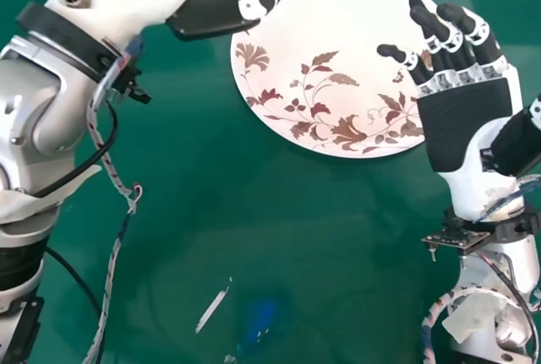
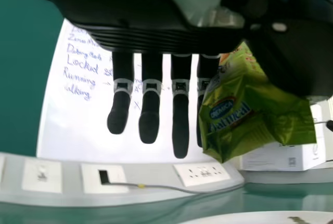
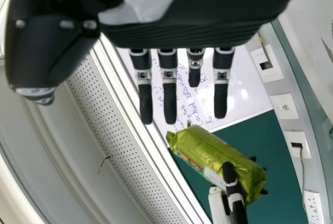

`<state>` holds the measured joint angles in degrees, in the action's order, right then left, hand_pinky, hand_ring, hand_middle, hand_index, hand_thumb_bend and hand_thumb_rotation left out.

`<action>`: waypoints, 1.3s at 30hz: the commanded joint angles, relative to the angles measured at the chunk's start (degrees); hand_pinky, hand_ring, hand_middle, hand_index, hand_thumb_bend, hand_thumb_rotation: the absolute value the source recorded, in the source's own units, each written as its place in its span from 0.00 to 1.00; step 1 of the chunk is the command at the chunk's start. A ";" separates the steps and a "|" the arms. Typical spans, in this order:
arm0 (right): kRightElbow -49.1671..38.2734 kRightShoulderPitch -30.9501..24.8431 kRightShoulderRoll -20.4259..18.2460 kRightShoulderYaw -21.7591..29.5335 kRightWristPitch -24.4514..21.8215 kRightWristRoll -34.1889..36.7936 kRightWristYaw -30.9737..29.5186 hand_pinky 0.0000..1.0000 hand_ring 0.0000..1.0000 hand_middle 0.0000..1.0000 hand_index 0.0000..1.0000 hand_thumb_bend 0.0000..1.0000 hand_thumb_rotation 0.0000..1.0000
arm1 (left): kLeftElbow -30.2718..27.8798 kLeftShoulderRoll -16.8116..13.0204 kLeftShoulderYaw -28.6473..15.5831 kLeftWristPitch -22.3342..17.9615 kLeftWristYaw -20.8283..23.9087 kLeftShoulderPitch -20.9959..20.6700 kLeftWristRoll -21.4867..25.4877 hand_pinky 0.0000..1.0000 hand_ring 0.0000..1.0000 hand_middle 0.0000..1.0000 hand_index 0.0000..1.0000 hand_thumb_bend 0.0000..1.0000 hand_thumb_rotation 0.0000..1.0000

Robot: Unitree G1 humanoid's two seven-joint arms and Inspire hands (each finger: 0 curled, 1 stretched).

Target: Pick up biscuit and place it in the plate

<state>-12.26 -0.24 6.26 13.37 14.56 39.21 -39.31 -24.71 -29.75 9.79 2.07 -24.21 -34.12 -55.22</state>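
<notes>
The head view is catching just the near end of the biscuit packet at its top edge, by the flowered plate; the left wrist view is giving the printed side, and the right wrist view is showing the packet lengthwise – dark fingertips wrapping round it. The left robot hand is gripping it between thumb and fingers, holding it up off the table. The right robot hand is lying open, palm up, fingers nearly straight, holding nothing – it is covering the plate's right rim in the head view. A pale streak is marking the table. The left wrist view is also showing a whiteboard, wall sockets, a cable and a white box, partly hidden behind the packet.
</notes>
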 commanded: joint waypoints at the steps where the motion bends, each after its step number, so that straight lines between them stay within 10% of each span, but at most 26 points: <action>1: -0.83 -0.90 -0.06 0.19 0.16 0.13 0.59 0.66 0.77 0.75 0.74 0.88 0.46 | -0.83 1.16 0.82 -0.15 0.21 -0.49 -0.02 0.21 0.21 0.42 0.51 0.51 0.00; 39: 0.77 0.43 0.63 5.33 4.21 1.58 1.65 0.71 0.77 0.71 0.74 0.83 0.42 | 1.94 5.57 6.54 -4.49 -0.01 6.45 -0.83 0.16 0.19 0.41 0.51 0.51 0.00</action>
<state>-11.91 0.71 6.70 17.95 18.17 39.88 -37.25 -23.10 -24.72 15.28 -2.52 -24.02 -28.85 -56.15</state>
